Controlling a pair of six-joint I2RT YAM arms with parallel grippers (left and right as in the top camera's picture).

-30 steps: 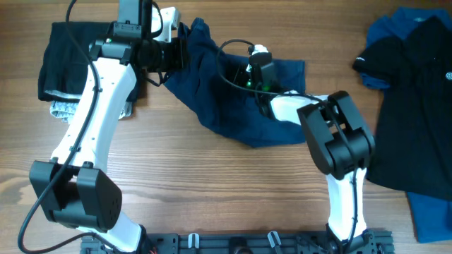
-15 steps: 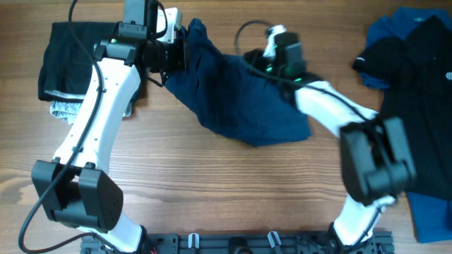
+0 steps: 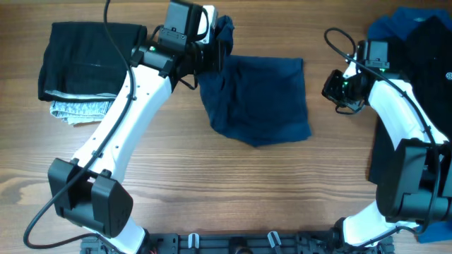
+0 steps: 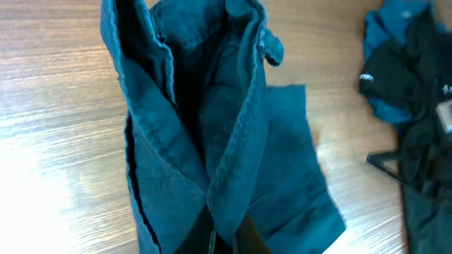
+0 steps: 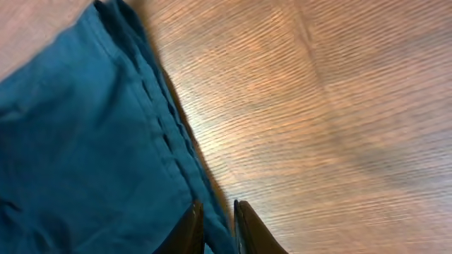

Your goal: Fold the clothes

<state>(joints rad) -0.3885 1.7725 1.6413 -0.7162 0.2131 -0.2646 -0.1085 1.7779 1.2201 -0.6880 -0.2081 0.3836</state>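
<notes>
Near the middle of the wooden table [image 3: 212, 190], a bit toward the far edge: navy shorts [image 3: 268, 99], lying mostly flat, one far corner bunched up and raised. Just right of them, not touching the cloth: right gripper [image 5: 219, 215], only a thin crack wide, holding nothing. By the right edge: black polo shirt [image 3: 417, 120] on top of bright blue cloth [image 3: 392, 25]. Close to the far edge: left gripper [image 3: 215, 54], pinched tight on the bunched part of the shorts. In the far left corner: folded black cloth [image 3: 85, 56] over grey cloth [image 3: 70, 109]
</notes>
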